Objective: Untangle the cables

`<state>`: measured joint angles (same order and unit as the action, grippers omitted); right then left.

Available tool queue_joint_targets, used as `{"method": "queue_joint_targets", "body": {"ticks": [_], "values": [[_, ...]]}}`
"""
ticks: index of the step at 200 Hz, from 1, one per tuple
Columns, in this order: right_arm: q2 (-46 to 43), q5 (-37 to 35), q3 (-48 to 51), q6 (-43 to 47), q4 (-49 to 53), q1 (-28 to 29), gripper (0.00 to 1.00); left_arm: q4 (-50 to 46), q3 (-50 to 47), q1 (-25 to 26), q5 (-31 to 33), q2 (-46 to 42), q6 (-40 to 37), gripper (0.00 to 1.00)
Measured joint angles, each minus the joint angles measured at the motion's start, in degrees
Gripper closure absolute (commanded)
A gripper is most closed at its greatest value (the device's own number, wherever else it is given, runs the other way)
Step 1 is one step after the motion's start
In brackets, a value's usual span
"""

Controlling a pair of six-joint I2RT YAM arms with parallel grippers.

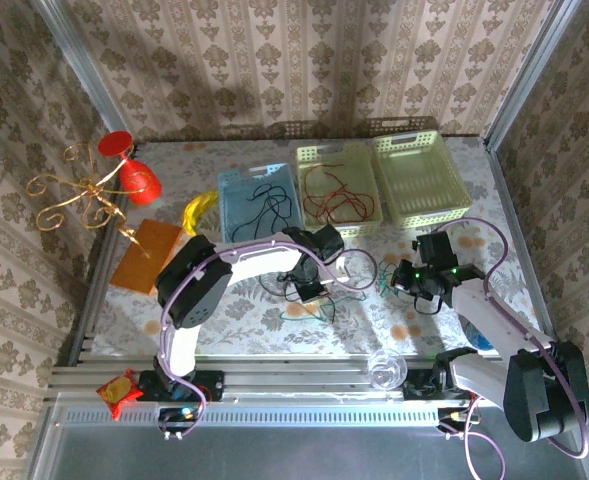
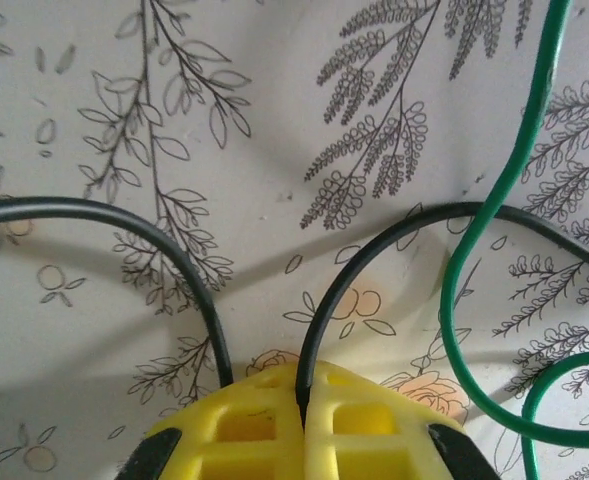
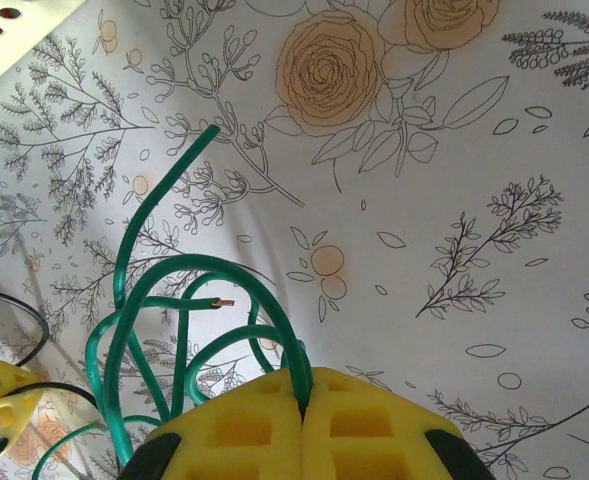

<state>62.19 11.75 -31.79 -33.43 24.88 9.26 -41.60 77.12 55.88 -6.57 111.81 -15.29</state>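
Clamping two strands at once: my left gripper (image 2: 304,388) has its yellow ribbed fingers (image 2: 274,400) pressed together on a thin black cable (image 2: 374,235), which leaves the tips at 12 o'clock and arcs away to 3 o'clock. Another black bend runs off to 9 o'clock; same strand or not, can't tell. My right gripper (image 3: 302,395) is closed tight too, pinching a thin green cable (image 3: 134,250) whose loops bunch up at its 10 o'clock, one cut end showing bare copper. Both strands lie on the floral-print table (image 1: 244,320), around its centre, between my two grippers. Done so far, as I read it: along the 12 o'clock edge a pale blue plastic basket (image 1: 259,170) holds a second black cable (image 1: 264,205), and the yellow-green lattice basket (image 1: 334,150) at its 3 o'clock holds a thin red cable (image 1: 334,200). Each sits alone, so those two look sorted. A third pale-green basket (image 1: 444,175) further toward 3 o'clock holds no strand that I can make out. Left to do: green crosses the black one at 3 o'clock in my left wrist view, so the pair isn't separated yet. Call it roughly half done. Next I'd expect to draw the arms apart, watching for a snag where the green loops stack, then bin each strand.
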Motion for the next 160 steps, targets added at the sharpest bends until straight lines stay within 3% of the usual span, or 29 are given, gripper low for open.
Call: {"method": "queue_joint_targets", "body": {"ticks": [73,160], "values": [[0.0,-1.1,0.0,0.0,-0.5,0.0,1.00,17.9,-0.2,-1.2,4.9,-23.3,0.2,1.00],[0.0,-1.0,0.0,0.1,-0.6,0.0,1.00,37.4,-4.4,-16.9,6.0,-40.8,7.2,1.00]]}}
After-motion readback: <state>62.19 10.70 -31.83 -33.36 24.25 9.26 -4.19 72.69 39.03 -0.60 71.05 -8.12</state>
